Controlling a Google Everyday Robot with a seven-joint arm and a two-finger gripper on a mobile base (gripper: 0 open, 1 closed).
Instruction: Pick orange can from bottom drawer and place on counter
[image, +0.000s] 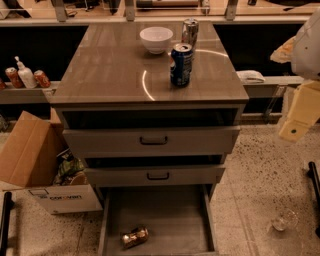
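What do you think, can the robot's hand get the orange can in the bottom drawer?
Probably yes. The bottom drawer is open and the orange can lies uncovered on its floor. The hand hangs high at the right, so it must come down and left.

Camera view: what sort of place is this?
Likely an office kitchenette or test kitchen: a drawer cabinet with a bowl and cans on its counter, a side shelf at left, and a cardboard box on a speckled floor. The hand hangs at the right edge.
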